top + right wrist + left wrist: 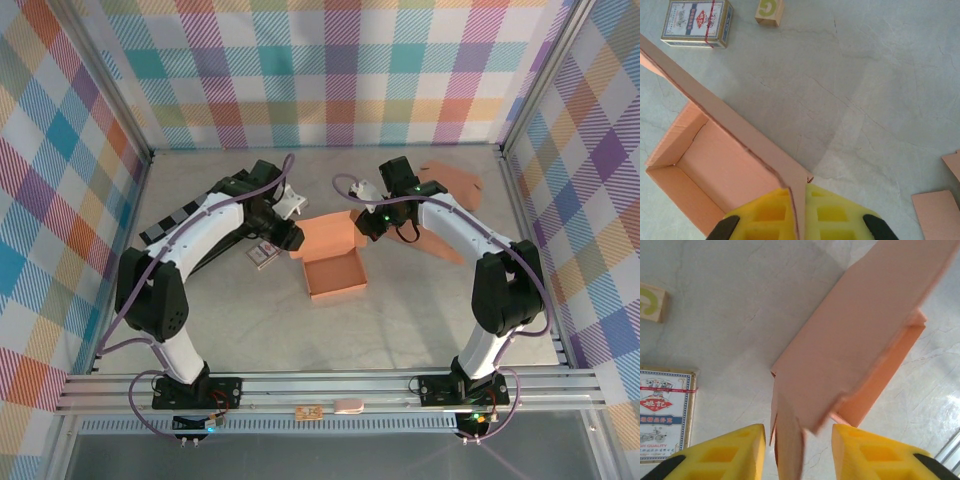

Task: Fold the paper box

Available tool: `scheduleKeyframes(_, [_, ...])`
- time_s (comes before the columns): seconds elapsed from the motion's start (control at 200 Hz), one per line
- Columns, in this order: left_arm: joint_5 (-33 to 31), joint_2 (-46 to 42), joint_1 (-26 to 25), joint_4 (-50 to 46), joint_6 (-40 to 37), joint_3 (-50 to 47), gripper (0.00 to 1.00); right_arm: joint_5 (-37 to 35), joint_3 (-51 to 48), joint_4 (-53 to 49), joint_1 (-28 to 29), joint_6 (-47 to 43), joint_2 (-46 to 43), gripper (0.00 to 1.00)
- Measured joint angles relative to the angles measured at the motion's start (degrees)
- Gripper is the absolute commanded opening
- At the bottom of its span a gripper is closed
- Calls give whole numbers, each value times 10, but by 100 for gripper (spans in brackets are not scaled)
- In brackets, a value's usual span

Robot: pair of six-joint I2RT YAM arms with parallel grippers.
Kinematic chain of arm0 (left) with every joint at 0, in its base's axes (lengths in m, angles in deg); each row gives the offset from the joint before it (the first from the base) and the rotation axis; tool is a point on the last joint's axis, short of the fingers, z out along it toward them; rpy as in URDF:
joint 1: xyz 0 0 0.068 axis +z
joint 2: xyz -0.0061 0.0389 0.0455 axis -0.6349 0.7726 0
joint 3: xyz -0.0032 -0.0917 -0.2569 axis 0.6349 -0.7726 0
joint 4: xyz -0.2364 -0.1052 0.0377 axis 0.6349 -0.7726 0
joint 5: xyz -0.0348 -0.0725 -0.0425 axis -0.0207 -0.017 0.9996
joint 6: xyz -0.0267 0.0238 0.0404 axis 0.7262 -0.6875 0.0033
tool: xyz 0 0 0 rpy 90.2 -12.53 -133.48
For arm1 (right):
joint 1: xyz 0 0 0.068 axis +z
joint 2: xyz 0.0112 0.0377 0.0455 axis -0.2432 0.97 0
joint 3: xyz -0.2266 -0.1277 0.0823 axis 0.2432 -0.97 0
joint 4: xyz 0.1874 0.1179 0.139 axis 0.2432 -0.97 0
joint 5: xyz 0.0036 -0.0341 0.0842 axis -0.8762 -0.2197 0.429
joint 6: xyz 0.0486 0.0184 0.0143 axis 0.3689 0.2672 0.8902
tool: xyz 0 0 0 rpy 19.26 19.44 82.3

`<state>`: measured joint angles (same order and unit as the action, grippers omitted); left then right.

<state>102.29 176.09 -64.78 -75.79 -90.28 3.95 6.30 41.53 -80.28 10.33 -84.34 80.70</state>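
- The paper box (335,275) is sitting in the middle of the counter (420,320), with its tray lying open and its lid flap (325,238) standing up between the two arms.
- The right jaws are clenching the lid flap's thin edge. The left jaws are hanging released, straddling the flap's corner tab (787,440) with a gap on either side.
- Nothing is pinning the tray down, so a pull from the right arm is risking dragging or tipping the whole box instead of swinging the lid over.
- With the card pinched only at its rim, a twist there is likely to crease or tear it off the score line.
- If the left jaws are closing off-line, they are risking crumpling the tab rather than tucking it.
- The card deck (265,255) and lettered block (769,10) are lying near the left arm, so a wide sweep could knock them.
- The flap is hiding the hinge line in the left wrist view.
- The arms are covering the flap's ends from above.
- The right wrist frame is cutting off the tray's near corner.
- Spare card pieces (450,180) are lying beyond the right arm, and their shape is hard to make out.
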Motion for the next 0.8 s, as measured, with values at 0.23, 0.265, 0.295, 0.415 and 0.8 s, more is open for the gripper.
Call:
scheduleKeyframes(0.23, [-6,18,-8,5,2,5,15,0,0,3,0,9,0,0])
scheduleKeyframes(0.265, [-8,21,-10,4,2,8,12,0,0,4,0,11,0,0])
scheduleKeyframes(0.295, [-11,23,-13,4,2,10,11,0,0,5,0,13,0,0])
scheduleKeyframes(0.415, [-28,33,-20,3,12,17,5,-7,0,5,0,17,0,0])
scheduleKeyframes(0.8, [-119,71,-38,-6,134,83,1,-77,0,25,22,122,0,0])
